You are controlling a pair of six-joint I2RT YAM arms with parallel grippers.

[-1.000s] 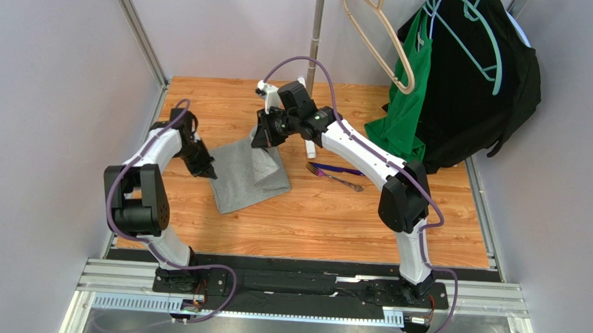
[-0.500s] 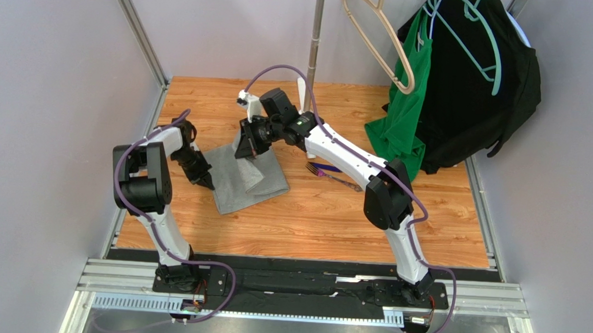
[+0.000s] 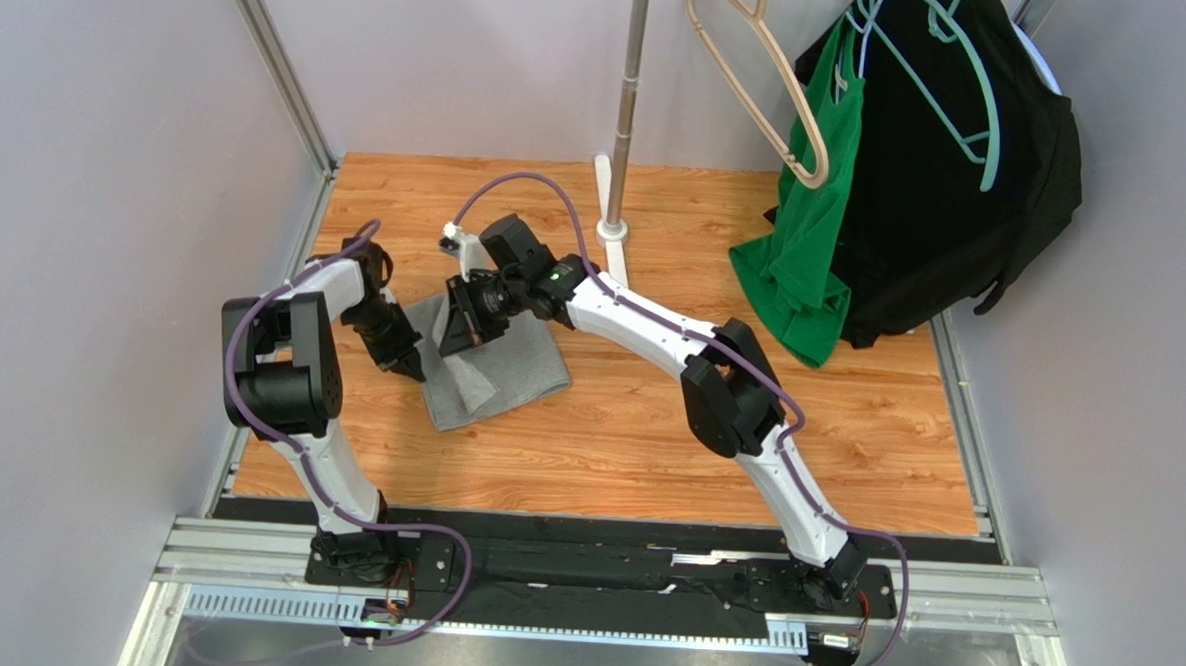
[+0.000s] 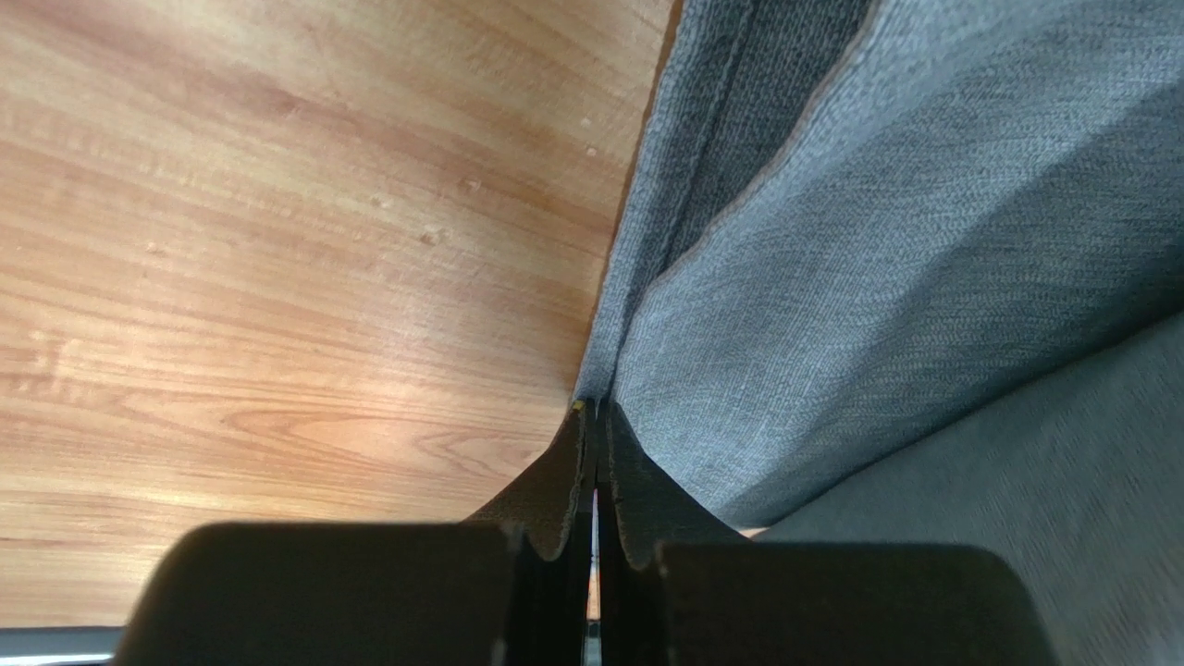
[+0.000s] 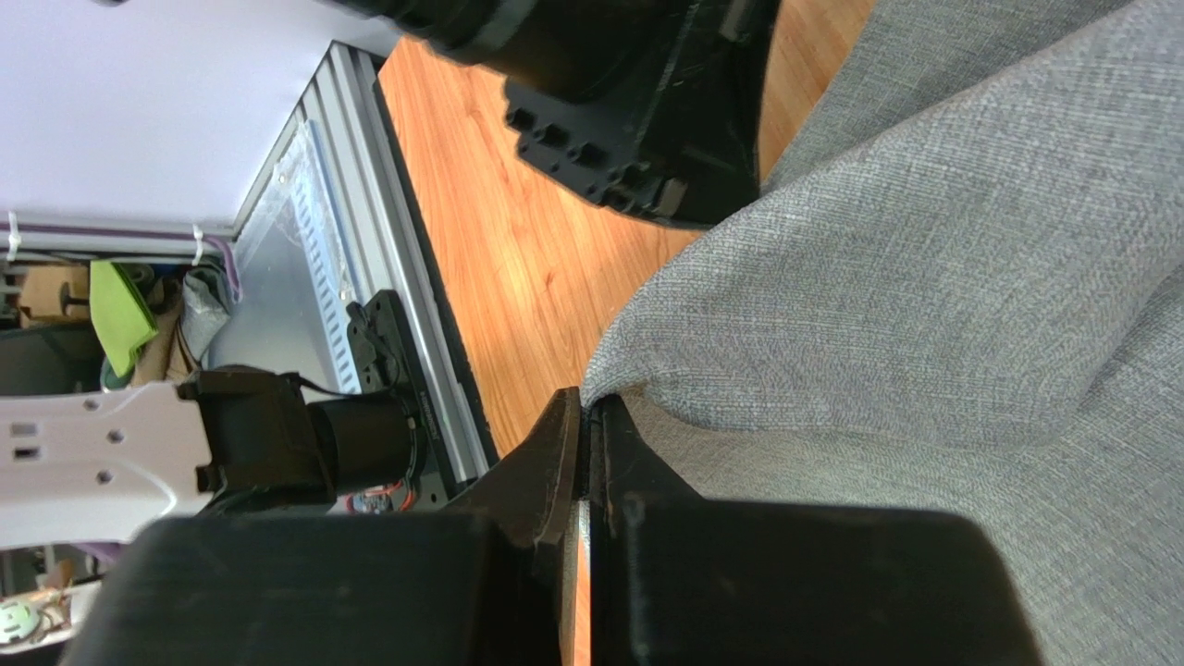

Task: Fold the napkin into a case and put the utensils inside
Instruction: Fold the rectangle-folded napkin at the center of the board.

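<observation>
While your left tool (image 3: 402,362) and right tool (image 3: 458,324) each clamp an edge of the napkin (image 3: 500,371), left on the counter (image 3: 594,453), it's only partly folded; no case yet; utensils hidden, unplaced.

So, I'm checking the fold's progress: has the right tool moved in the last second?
Yes. The right tool, pinching the napkin, has swung left, away from the pole base and closer to the left tool.
</observation>
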